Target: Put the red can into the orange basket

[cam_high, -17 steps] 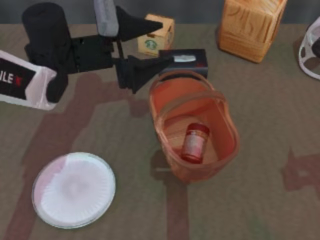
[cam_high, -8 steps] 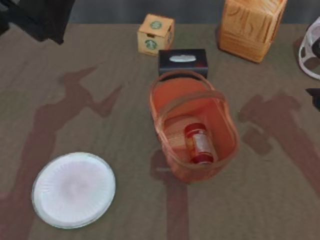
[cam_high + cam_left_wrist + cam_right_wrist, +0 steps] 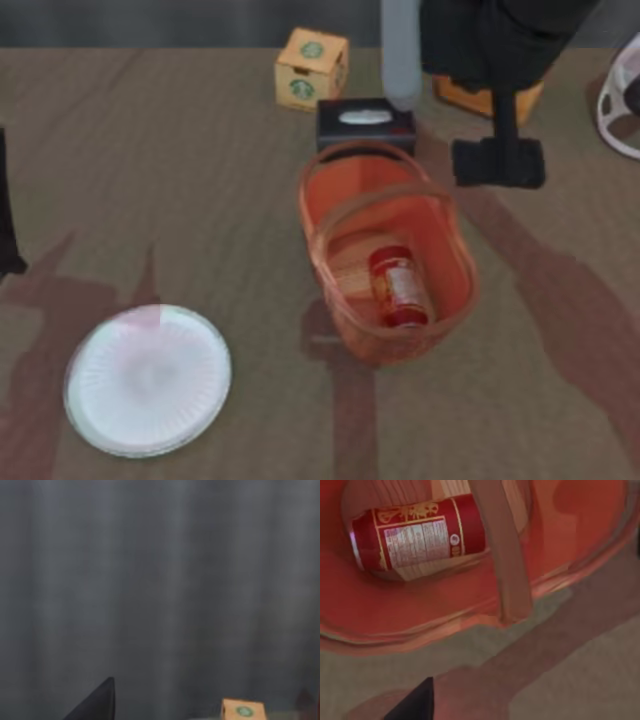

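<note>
The red can [image 3: 400, 288] lies on its side on the slatted bottom of the orange basket [image 3: 455, 300], which stands at the table's middle. In the right wrist view the can [image 3: 415, 532] shows its label, with the basket's handle [image 3: 502, 565] crossing in front. My right gripper [image 3: 498, 165] hangs open and empty over the table just right of the basket's back rim; one dark fingertip [image 3: 417, 705] shows. My left arm [image 3: 6, 220] is parked at the left edge, its gripper open, with one fingertip [image 3: 97, 707] in view facing the grey wall.
A black tissue box [image 3: 366, 120] touches the basket's back. A small green-logo carton [image 3: 312, 68] stands behind it. A tan wooden box [image 3: 495, 98] is mostly hidden by the right arm. A white plate [image 3: 148, 380] lies front left, a white wire rack [image 3: 622, 100] far right.
The left arm pulled back from beside the basket to the left edge. The can was already on its side. The right arm swung in over the back right of the basket.
</note>
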`<move>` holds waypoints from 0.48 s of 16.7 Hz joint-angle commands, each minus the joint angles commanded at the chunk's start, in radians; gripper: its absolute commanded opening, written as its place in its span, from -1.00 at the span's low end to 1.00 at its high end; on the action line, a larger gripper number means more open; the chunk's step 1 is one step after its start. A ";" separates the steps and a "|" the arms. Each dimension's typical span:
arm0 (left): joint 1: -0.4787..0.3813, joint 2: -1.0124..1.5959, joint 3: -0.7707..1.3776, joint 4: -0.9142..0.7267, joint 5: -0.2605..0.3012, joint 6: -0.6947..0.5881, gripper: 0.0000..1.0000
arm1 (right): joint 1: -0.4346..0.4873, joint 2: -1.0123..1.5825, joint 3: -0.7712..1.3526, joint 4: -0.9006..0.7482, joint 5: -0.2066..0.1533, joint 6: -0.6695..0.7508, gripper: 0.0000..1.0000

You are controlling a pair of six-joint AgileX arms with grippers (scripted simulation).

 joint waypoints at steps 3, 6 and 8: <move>0.018 -0.210 -0.158 -0.117 -0.119 0.035 1.00 | 0.060 0.221 0.222 -0.147 0.000 -0.113 1.00; 0.026 -0.341 -0.266 -0.194 -0.192 0.066 1.00 | 0.098 0.359 0.362 -0.242 -0.001 -0.185 1.00; 0.028 -0.381 -0.304 -0.220 -0.217 0.079 1.00 | 0.111 0.401 0.404 -0.273 -0.001 -0.208 1.00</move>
